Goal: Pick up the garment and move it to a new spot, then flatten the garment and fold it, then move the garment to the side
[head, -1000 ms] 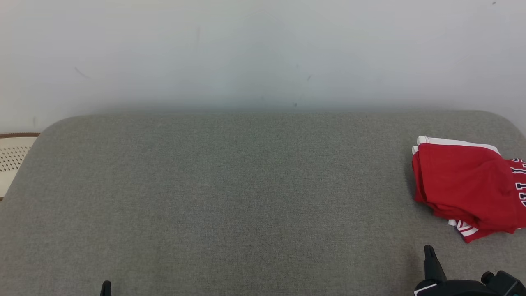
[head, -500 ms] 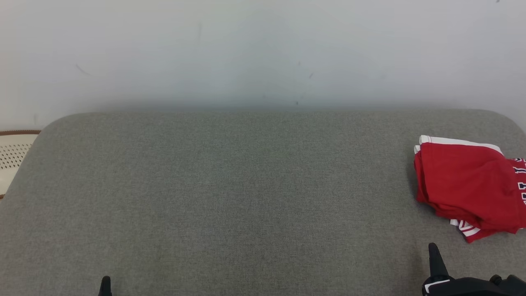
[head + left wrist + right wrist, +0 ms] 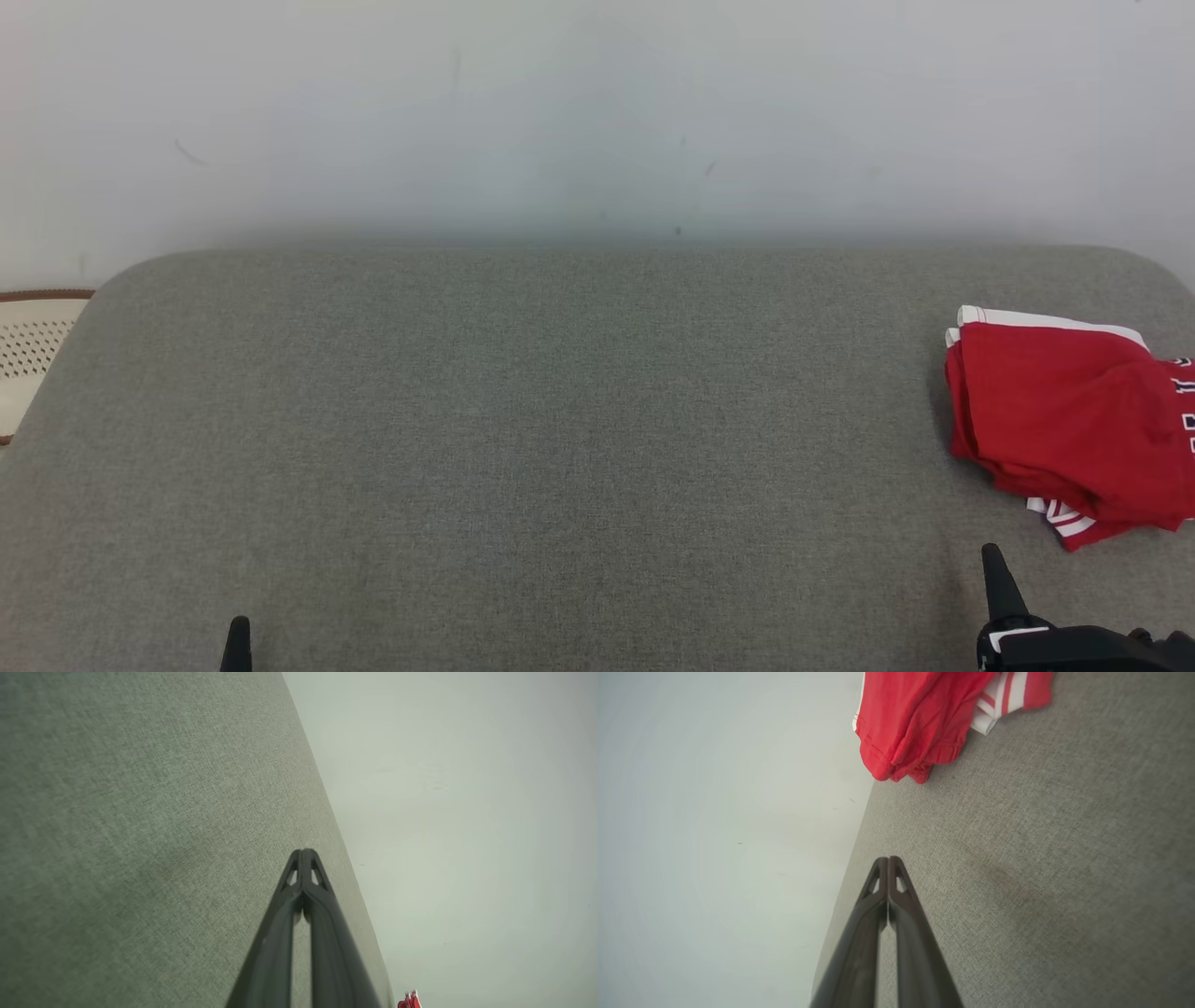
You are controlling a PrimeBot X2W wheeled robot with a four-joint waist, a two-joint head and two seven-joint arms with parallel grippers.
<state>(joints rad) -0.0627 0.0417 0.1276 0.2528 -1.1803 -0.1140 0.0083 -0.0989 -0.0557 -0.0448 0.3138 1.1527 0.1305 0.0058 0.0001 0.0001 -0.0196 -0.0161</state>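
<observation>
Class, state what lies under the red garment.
The red garment rests on the grey cushion. White striped trim pokes out beneath its top layer. The folds cover anything else underneath.

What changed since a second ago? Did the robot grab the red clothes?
No grab. Both grippers turned and rose a little, and the camera shifted slightly, sliding the whole head view. The red garment lies where it was on the grey cushion; the left gripper and right gripper stay shut, holding nothing.

A grey fabric-covered surface (image 3: 523, 420) carries a loosely folded red garment (image 3: 1055, 420) near its right edge.
</observation>
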